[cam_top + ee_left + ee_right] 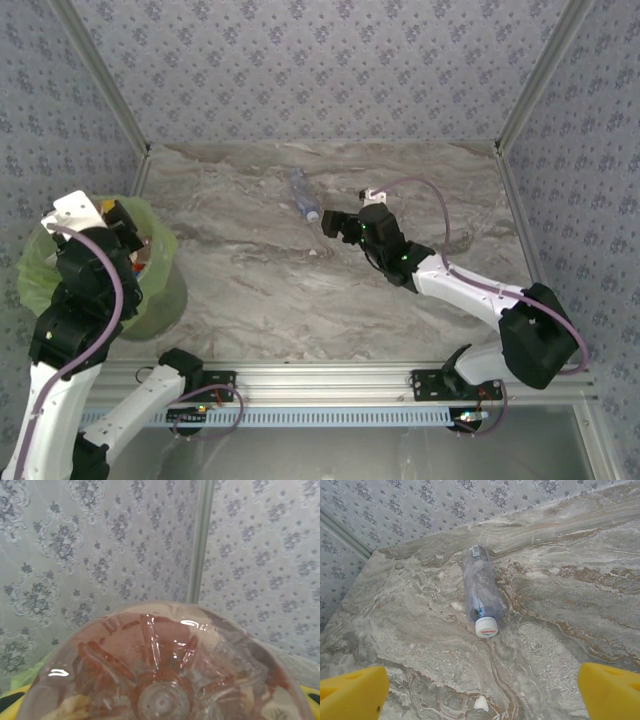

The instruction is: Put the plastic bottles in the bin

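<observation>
One bottle (482, 597) | ahead of right gripper (481, 692) | second bottle (160, 665) in left gripper (160, 702)

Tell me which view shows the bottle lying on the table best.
Right wrist: the lying bottle is large, whole, white cap nearest the camera. Top external has it small, beside the right gripper. Left wrist faces another bottle, its base.

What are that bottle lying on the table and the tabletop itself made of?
Bottle: apparently thin clear plastic, glossy; you see through it, and the white cap looks plastic too. Tabletop: grey-brown veined marble look, dull sheen; real stone or printed laminate, cannot tell.
</observation>
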